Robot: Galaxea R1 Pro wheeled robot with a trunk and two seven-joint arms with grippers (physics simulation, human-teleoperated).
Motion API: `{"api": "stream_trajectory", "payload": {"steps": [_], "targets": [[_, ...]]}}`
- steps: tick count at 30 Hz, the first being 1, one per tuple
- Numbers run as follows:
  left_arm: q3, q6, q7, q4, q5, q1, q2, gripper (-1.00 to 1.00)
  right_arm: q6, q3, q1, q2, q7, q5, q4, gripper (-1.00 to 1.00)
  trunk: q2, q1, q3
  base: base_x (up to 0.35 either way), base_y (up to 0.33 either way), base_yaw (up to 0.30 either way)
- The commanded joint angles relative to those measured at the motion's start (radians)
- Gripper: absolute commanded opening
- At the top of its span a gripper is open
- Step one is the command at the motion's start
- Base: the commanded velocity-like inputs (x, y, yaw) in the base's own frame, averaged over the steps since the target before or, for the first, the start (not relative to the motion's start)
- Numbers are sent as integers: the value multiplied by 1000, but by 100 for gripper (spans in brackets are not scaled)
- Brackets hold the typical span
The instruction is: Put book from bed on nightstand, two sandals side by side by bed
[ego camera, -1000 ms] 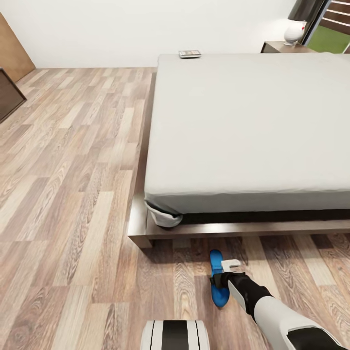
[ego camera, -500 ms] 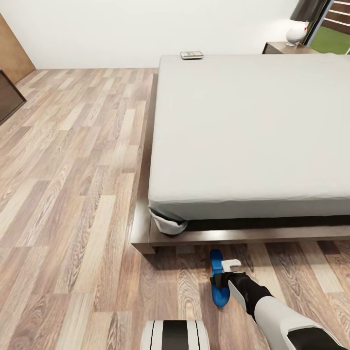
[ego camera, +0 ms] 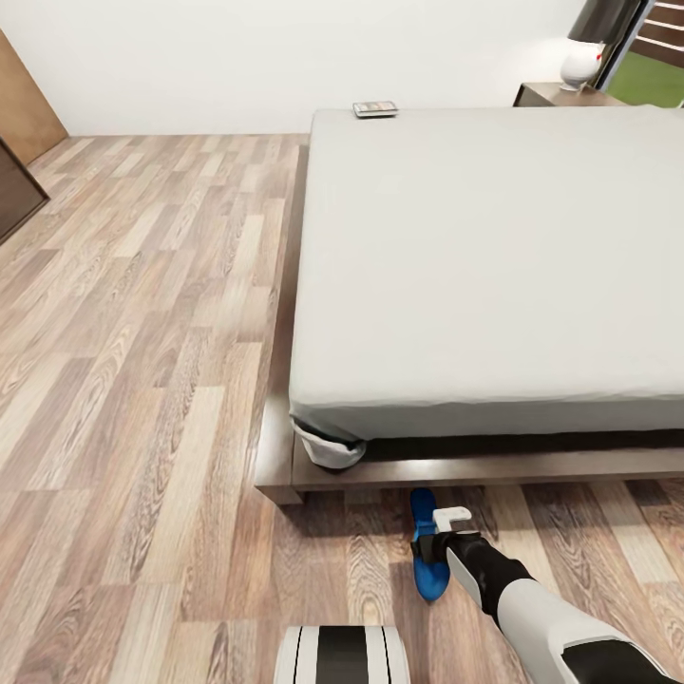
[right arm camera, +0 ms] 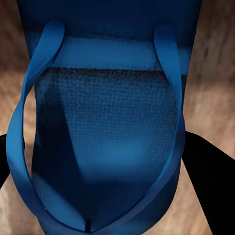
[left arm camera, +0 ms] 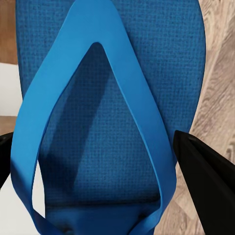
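My right gripper (ego camera: 429, 551) has its jaws clamped on a blue sandal (ego camera: 426, 556) just off the floor (ego camera: 142, 380) by the bed (ego camera: 494, 266) frame's near left corner; my left gripper (left arm camera: 98, 147) pinches the second sandal (left arm camera: 107, 98), black fingers (left arm camera: 205, 181) at its sides. Since a second ago I have edged toward the bed, the hold unchanged. The right sandal's long axis runs toward the bed, one end nearly at the frame. The book (ego camera: 374, 108) lies at the mattress's far left corner.
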Motion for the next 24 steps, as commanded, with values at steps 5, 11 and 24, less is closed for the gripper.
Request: {"api": "stream_trajectory", "payload": {"steps": [5, 11, 24], "targets": [[-2, -6, -1, 0, 10, -1, 0, -100, 6, 6, 0, -1, 0, -3, -2, -100, 0, 0, -1, 2, 0, 0], [-2, -5, -1, 0, 10, 0, 0, -100, 6, 6, 0, -1, 0, -4, -2, -100, -1, 2, -16, 0, 0, 0], [-2, -5, 1, 0, 10, -1, 0, -100, 7, 6, -13, 3, -3, -9, -3, -100, -3, 4, -39, 0, 0, 0]]}}
